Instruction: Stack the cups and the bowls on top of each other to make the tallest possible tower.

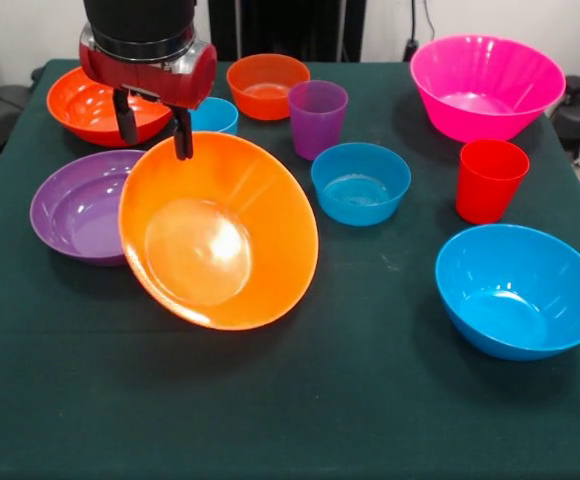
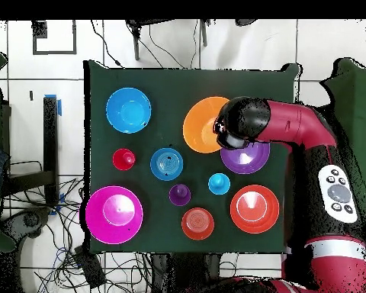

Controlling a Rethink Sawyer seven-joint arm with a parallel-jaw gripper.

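Observation:
My gripper is open at the far rim of the large orange bowl, one finger inside and one behind. The bowl is tilted up on its edge, its mouth towards the front, next to the purple bowl. In the overhead view the gripper covers the orange bowl's edge. The red-orange bowl, light blue cup, small orange bowl, purple cup, small blue bowl, red cup, pink bowl and large blue bowl stand apart. Nothing is stacked.
The dark green table carries everything. Bare cloth lies along its front edge and between the orange bowl and the large blue bowl. Cables and floor tiles surround the table.

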